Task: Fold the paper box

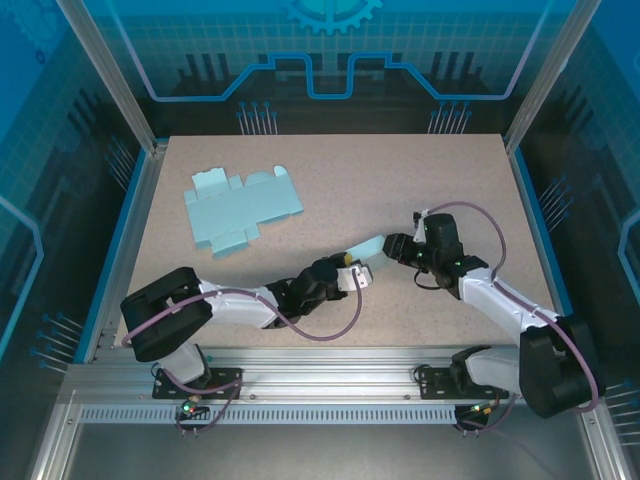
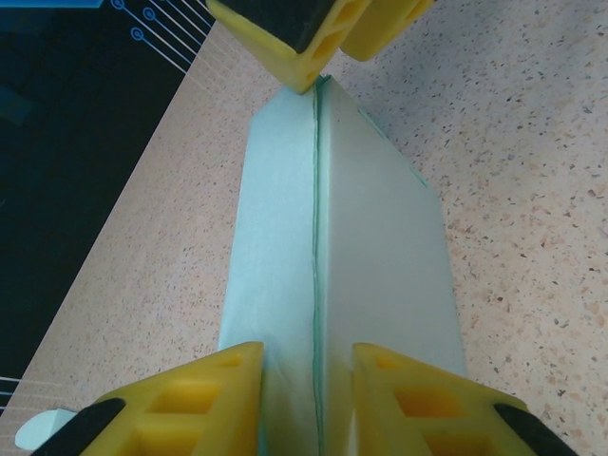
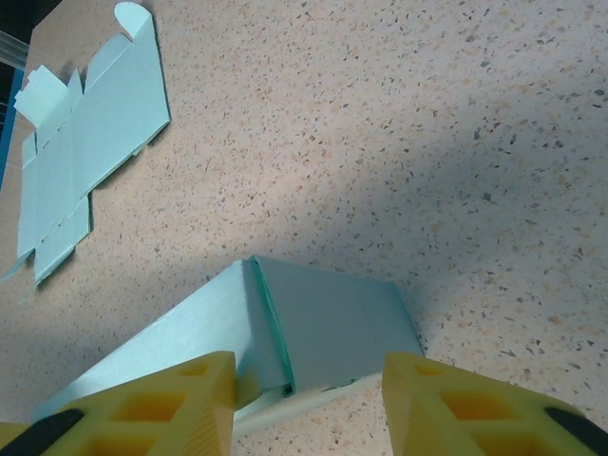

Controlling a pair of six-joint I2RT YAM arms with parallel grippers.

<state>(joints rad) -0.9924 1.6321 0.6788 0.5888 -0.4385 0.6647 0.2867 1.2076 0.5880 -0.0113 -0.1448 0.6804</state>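
**Half-folded paper box held between both grippers, closer to the near edge of the table than to the far one, and about midway between its sides.**

The left gripper pinches one end of the box, with a finger pressed on each long side. The right gripper straddles the other end, but I cannot tell whether it is squeezing. Bare tabletop runs to the far and right edges. A flat box blank lies toward the far-left corner, well apart. Both forearms and their purple cables cross the near strip.

Speckled tabletop — blue printed walls.
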